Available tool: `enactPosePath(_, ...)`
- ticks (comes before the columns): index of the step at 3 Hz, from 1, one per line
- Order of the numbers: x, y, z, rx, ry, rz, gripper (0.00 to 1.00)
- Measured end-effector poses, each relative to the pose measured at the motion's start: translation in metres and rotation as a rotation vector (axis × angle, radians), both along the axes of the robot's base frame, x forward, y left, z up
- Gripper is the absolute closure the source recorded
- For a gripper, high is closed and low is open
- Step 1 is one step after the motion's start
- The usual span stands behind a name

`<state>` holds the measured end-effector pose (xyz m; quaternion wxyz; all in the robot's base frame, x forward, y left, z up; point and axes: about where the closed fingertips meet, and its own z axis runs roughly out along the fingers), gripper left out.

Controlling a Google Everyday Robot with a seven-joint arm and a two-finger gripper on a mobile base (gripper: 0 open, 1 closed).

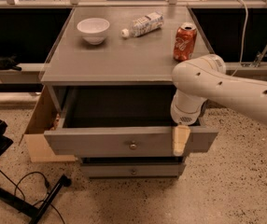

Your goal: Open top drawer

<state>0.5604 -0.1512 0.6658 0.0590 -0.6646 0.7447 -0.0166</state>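
Note:
The top drawer (pixel 101 142) of the grey cabinet stands pulled out. Its flat grey front has a small round metal knob (pixel 133 146) at centre, and its dark inside shows behind the front. My gripper (pixel 180 143) hangs from the white arm (pixel 227 90) at the right end of the drawer front, over its top edge, with a cream part lying against the outer face. A narrower lower drawer (pixel 115 171) with a similar knob sits partly open beneath.
On the cabinet top (pixel 119 59) stand a white bowl (pixel 93 29), a lying plastic bottle (pixel 143 24) and a red can (pixel 185 42). A cardboard box (pixel 38 129) leans at the cabinet's left. A black stand and cable (pixel 17 195) lie on the floor at bottom left.

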Motion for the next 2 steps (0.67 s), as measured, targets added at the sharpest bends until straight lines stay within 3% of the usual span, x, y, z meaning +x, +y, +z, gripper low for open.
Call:
enactPosePath(1, 0.0, 0.0, 0.0, 0.0, 0.0, 0.0, 0.0)
enactPosePath(2, -0.019, -0.001, -0.007, -0.017, 0.049, -0.013, 0.1)
